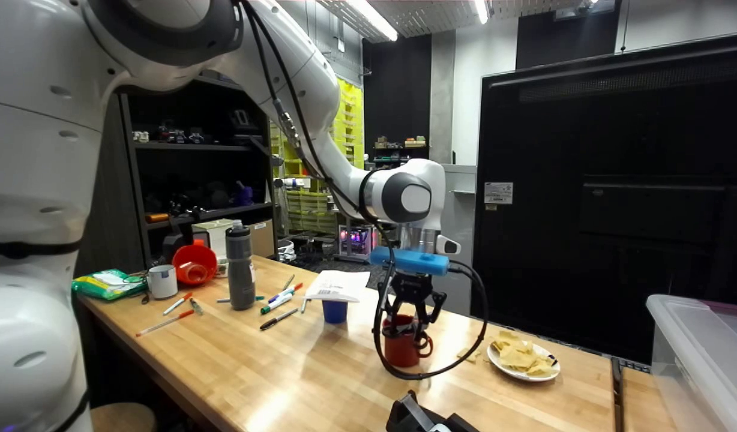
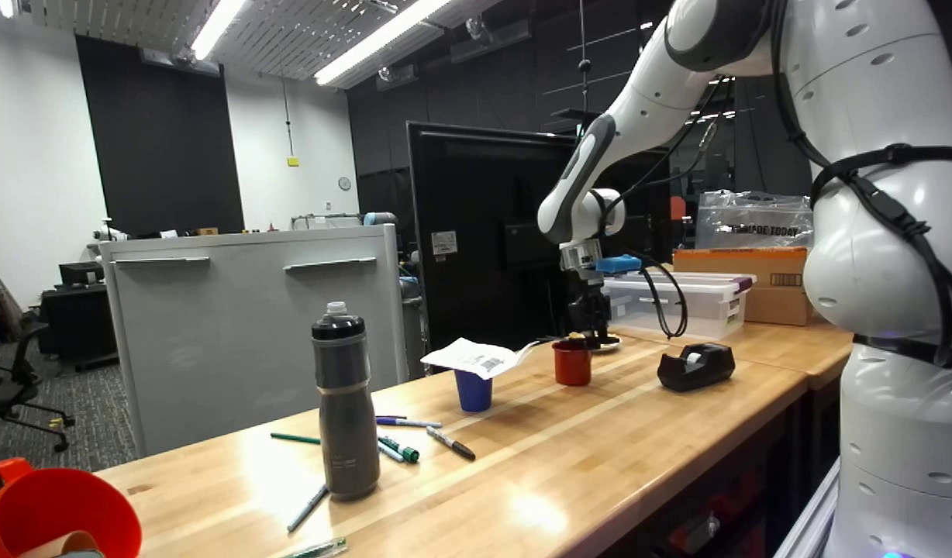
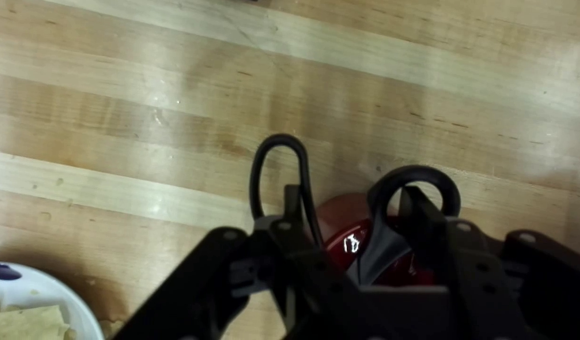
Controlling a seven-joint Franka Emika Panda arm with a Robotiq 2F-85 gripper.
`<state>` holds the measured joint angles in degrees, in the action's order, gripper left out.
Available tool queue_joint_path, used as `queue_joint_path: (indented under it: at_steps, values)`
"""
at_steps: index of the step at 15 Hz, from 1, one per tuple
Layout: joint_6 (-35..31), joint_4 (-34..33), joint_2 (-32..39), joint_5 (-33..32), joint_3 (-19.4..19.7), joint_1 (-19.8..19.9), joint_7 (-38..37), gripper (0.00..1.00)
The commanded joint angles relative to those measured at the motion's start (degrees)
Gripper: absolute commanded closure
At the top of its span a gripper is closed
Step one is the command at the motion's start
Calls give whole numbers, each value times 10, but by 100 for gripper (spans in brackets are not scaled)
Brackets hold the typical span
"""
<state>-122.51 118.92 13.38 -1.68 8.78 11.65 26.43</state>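
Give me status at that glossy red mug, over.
Black two-finger gripper: jaws apart at black-handled scissors, grip unconfirmed. Scissors: inside red mug, handles up. Nearby: round white plate, yellow chips, apart from mug.

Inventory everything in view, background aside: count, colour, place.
Mug: one, red, under end effector
Scissors: one, black-handled, in mug
Plate: one, white, near mug
Chips: several, yellow, mostly on plate
Cup: one, blue, tabletop
Paper: one, white, atop cup
Bottle: one, grey, tabletop
Pens: several, mixed, near bottle
Tape dispenser: one, black, tabletop
Bin: one, clear, tabletop
Second mug: one, white, tabletop
Container: one, orange-red, tabletop
Packet: one, green, tabletop
Arm: one, white, over tabletop
End effector: one, black, at scissors
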Motion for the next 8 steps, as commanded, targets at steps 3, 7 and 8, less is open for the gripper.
queue_joint_path:
  at_steps: [3, 7, 8]
  values:
    - [14, -9, -4, 5, -5, 7, -1, 47]
    - [15, -12, -6, 5, -5, 8, 0, 46]
    - [15, -12, -8, 6, -5, 8, 0, 45]
